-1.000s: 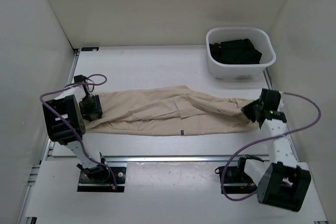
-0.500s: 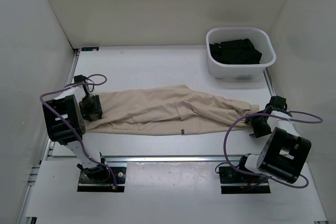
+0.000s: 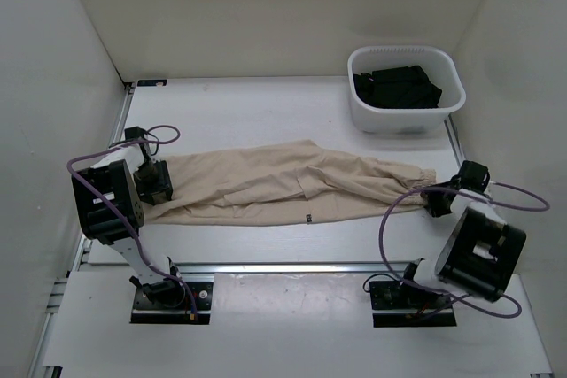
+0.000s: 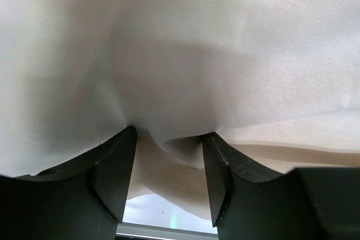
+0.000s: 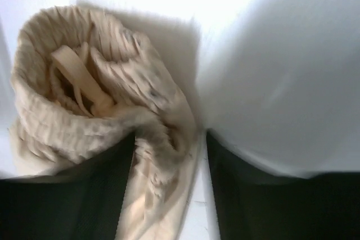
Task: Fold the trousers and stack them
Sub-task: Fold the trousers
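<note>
We find open table [image 3: 248,117] behind the trousers [image 3: 266,188] and a narrower open strip in front of them. Only the white bin [image 3: 406,121] stands behind their right end, and walls [image 3: 53,86] close in beyond both ends

White counter [image 3: 266,112], plain off-white walls [image 3: 266,15] on left, far, right sides. Metal rail [image 3: 283,265] along near edge. White tub [image 3: 406,119] far right. Soft even light.

White tub [image 3: 403,121] of black garments [image 3: 397,86]
</note>
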